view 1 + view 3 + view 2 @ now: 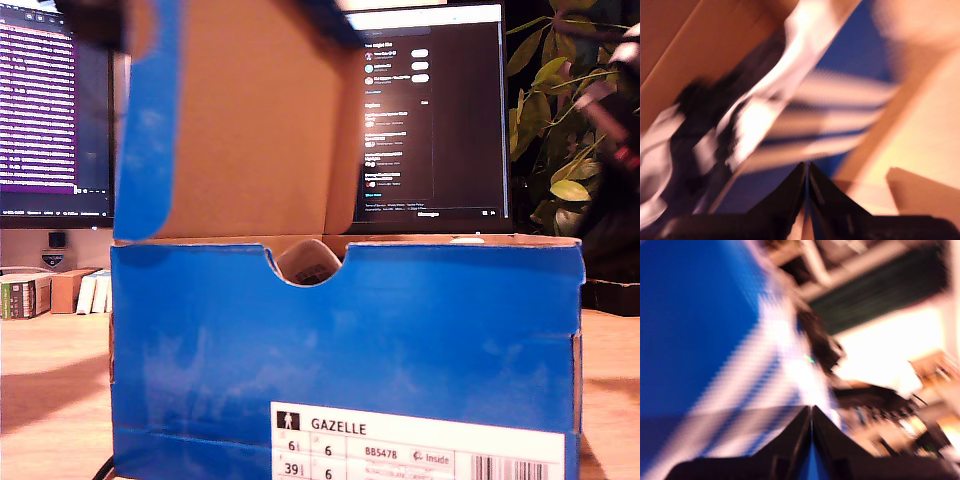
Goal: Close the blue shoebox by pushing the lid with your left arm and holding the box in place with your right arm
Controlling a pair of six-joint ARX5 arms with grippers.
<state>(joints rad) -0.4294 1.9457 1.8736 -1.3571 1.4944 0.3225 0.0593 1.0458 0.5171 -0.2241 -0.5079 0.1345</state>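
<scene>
The blue shoebox (345, 340) stands close to the camera and fills the exterior view, its "GAZELLE" label facing me. Its lid (240, 120) stands upright and open, brown inside showing, with a blue flap (150, 130) at the exterior view's left. White paper (305, 262) shows in the front notch. My first gripper (811, 411) is shut and empty, right at the lid's blue, white-striped outer face (695, 330). My second gripper (806, 166) is shut and empty, pointing at the box's cardboard wall (705, 45) and white paper (765, 110). Both wrist views are blurred.
A dark arm part (95, 22) crosses the lid's top edge. Another arm (615, 120) hangs at the exterior view's right, in front of a plant (560, 110). Two monitors (435, 110) stand behind the box. Small boxes (50, 292) sit on the wooden table (50, 380).
</scene>
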